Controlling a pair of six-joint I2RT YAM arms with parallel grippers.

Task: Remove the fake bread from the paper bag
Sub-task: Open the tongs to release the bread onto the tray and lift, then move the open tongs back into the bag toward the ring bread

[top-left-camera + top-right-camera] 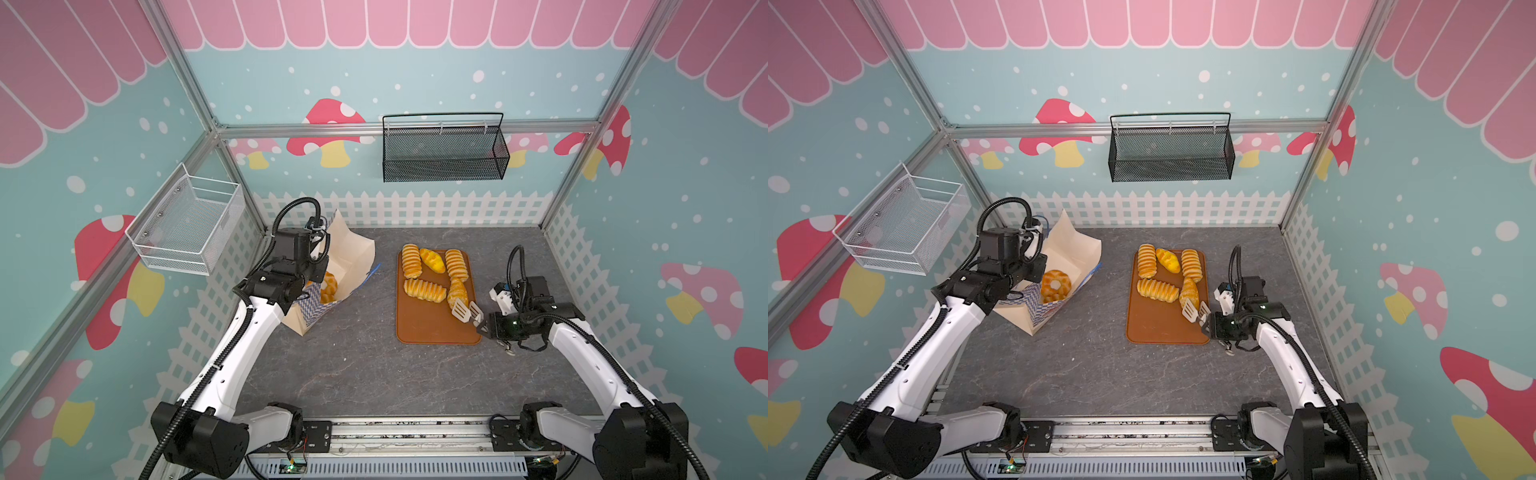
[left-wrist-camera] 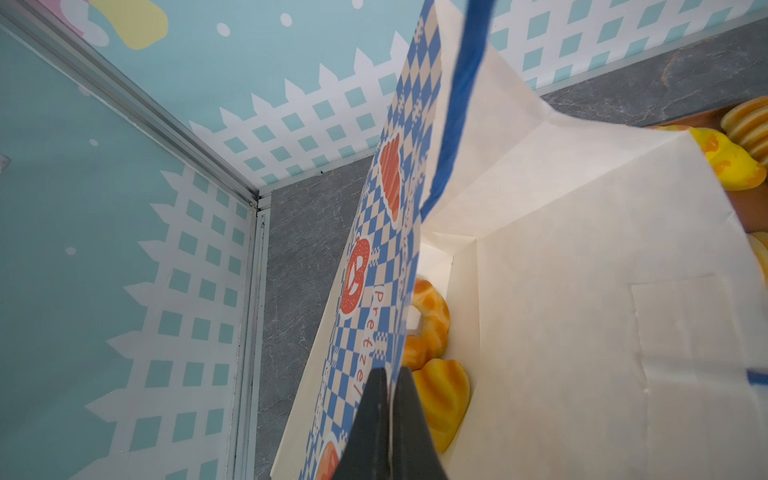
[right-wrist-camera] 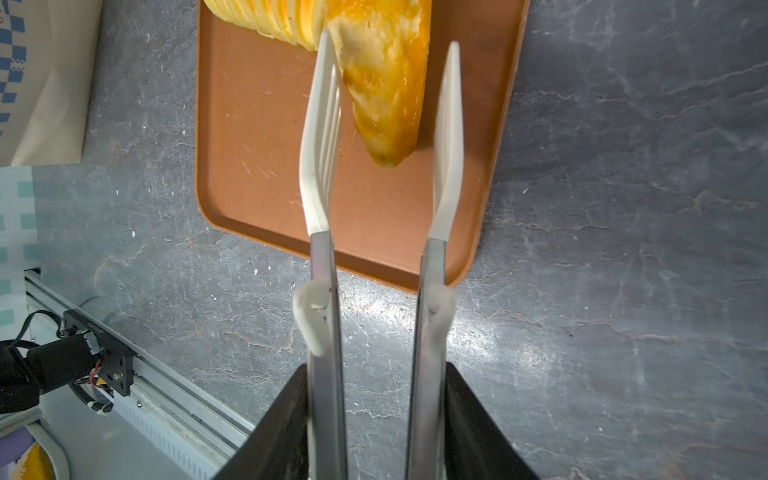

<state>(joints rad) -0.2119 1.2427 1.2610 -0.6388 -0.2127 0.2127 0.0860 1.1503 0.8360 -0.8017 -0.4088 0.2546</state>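
Left gripper pinches bag, right gripper tongs; 2 breads inside, 5 on tray.

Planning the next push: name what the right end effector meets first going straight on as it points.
The right end effector holds tongs straddling a pastry on the tray, so that pastry likely comes first; one blade may also catch the ridged loaf beside it. Depth is unclear.

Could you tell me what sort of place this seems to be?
Likely a robot test cell dressed as a toy bakery: mushroom-printed walls on an aluminium frame, fake bread on a tray, a pretzel-printed paper bag.
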